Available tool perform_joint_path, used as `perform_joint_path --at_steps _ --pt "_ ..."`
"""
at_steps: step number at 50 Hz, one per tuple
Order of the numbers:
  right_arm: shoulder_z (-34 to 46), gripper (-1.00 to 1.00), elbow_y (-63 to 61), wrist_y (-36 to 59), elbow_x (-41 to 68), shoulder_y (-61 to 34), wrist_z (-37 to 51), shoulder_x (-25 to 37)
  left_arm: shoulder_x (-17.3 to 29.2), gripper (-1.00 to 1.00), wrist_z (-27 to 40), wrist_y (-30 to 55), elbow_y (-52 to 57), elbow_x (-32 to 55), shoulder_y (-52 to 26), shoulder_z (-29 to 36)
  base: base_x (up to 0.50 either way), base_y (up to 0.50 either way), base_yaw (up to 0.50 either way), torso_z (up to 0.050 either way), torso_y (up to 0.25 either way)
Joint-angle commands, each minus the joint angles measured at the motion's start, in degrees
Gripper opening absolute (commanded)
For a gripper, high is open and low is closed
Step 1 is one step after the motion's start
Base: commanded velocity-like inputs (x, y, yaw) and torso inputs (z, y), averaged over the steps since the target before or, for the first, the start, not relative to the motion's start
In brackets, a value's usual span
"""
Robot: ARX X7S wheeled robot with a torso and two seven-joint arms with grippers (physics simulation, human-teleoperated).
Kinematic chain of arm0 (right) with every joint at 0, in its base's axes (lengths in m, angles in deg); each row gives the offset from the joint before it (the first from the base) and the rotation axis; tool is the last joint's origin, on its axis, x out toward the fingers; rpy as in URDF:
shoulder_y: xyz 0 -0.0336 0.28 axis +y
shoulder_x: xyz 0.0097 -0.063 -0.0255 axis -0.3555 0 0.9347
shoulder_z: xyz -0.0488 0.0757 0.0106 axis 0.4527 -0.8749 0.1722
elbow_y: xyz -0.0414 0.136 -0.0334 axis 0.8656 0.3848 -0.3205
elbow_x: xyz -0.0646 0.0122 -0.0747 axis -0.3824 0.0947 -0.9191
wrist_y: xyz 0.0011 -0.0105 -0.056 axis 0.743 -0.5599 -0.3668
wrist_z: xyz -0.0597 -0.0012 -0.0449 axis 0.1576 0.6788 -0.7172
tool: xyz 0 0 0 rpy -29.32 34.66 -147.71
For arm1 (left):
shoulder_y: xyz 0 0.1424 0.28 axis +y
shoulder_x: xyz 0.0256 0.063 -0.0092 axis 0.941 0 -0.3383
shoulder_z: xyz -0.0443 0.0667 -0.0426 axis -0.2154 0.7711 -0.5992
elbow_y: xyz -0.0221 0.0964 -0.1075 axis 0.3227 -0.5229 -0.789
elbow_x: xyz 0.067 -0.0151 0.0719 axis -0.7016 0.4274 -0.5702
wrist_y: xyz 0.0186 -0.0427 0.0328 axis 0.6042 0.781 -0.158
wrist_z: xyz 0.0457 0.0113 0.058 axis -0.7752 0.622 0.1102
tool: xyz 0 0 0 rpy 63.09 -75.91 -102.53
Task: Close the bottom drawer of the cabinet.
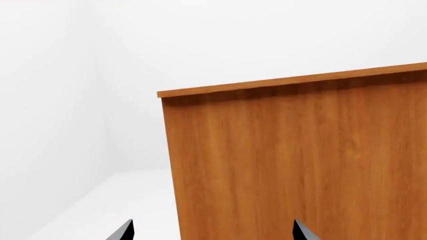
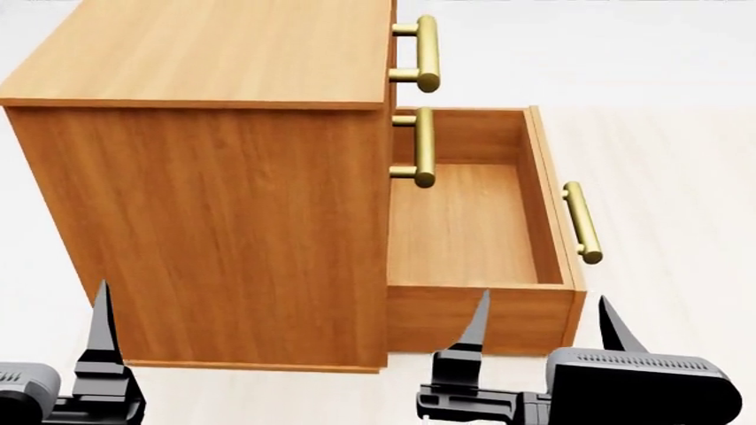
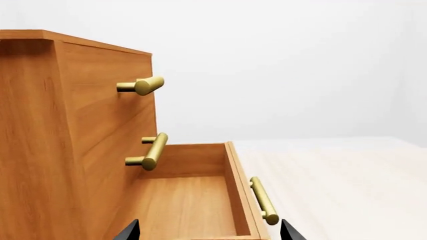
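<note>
The orange-brown wood cabinet stands on the floor with its side toward me. Its bottom drawer is pulled far out to the right, empty, with a brass bar handle on its front. The drawer also shows in the right wrist view, with its handle. My right gripper is open, just in front of the drawer's near side wall. My left gripper is low before the cabinet's side panel; only one finger shows in the head view, and the left wrist view shows its tips wide apart.
The two upper drawers are shut, each with a brass handle. Pale wood-look floor stretches to the right of the drawer front. A white wall lies beyond the cabinet.
</note>
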Motion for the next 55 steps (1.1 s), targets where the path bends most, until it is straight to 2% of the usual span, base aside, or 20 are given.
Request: perform_joint_path --at_steps 1,9,11,16,17,18,19,34,43,55 --pt "-0.10 1.00 0.26 -0.05 0.65 -0.44 0.23 0.25 0.12 1.00 0.43 0.17 0.06 0.32 -0.12 0.30 0.50 0.05 0.00 0.000 0.000" --pt "0.27 1.00 0.12 1.21 0.30 -0.92 1.42 0.35 0.27 1.00 0.96 0.38 0.06 0.42 -0.07 0.22 0.50 0.05 0.00 0.000 0.002" --pt "-0.01 1.00 -1.48 5.74 -1.69 -1.86 5.10 0.34 0.11 1.00 1.08 0.85 0.28 0.82 -0.20 -0.04 0.23 0.01 0.00 0.000 0.000" --pt "-1.50 1.00 -7.65 12.32 0.43 -3.73 5.41 1.83 0.25 1.00 1.17 0.76 0.46 0.97 -0.03 0.11 0.00 0.00 0.00 0.000 0.000" --pt "-10.09 1.00 0.95 4.99 1.39 -11.21 -1.16 10.42 0.26 1.00 1.03 -1.59 -1.53 0.96 1.21 -0.15 0.00 0.00 0.00 0.000 0.000" --pt "-15.04 1.00 9.54 4.29 1.56 -11.31 -1.53 14.53 0.32 1.00 1.00 -1.81 -1.68 0.95 1.24 -0.07 0.00 0.00 0.00 0.000 0.000" --pt "-15.11 1.00 15.50 4.27 1.62 -11.17 -1.56 14.55 0.37 1.00 1.02 -2.02 -1.93 0.87 1.22 0.00 0.00 0.00 0.00 0.000 0.000" --pt "-14.60 1.00 27.60 -2.92 -0.27 -11.43 -2.73 14.01 0.71 1.00 1.33 -2.75 -2.49 1.51 1.72 -0.12 0.00 0.00 0.00 0.000 0.000" --pt "-12.61 1.00 40.28 -11.42 -2.10 -10.91 -5.24 12.78 0.95 1.00 1.63 -2.84 -1.93 1.93 2.27 -0.11 0.00 0.00 0.00 0.000 0.000" --pt "-10.41 1.00 45.85 -15.32 -3.27 -11.10 -6.38 11.32 1.25 1.00 1.99 -3.29 -2.00 2.31 2.68 0.00 0.00 0.00 0.00 0.000 0.000"
